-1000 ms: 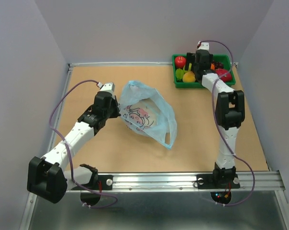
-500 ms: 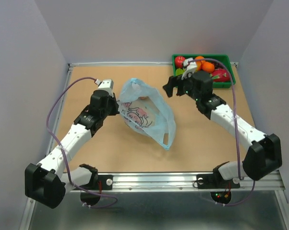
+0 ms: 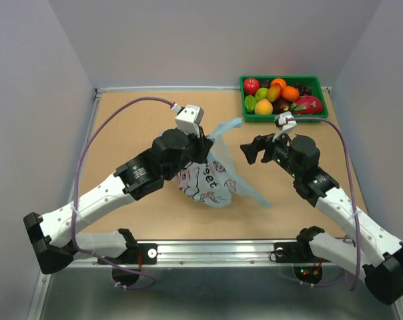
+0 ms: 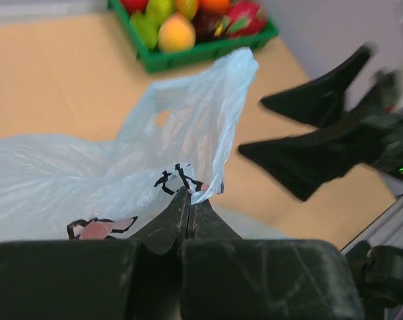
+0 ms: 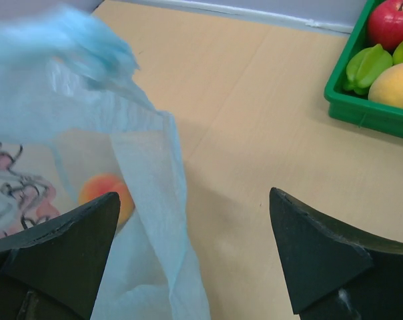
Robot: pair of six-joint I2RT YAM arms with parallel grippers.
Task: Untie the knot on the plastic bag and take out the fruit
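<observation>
**Bag raised; fruit removal in hand**

The plastic bag (image 3: 211, 179) is located near the middle of the table (image 3: 135, 120). It is held up by a fold of its printed film, on which the left gripper (image 4: 189, 202) is clamped. No knot can be made out; one handle loop (image 4: 167, 117) stands open. An orange fruit (image 5: 105, 193) is visible through the film. The right gripper (image 3: 253, 152) is spread wide and empty, just beside the bag's right side.

Untying is judged complete. Next, the spread fingers are to be guided into the bag mouth and closed on the fruit without the film being snagged.
</observation>
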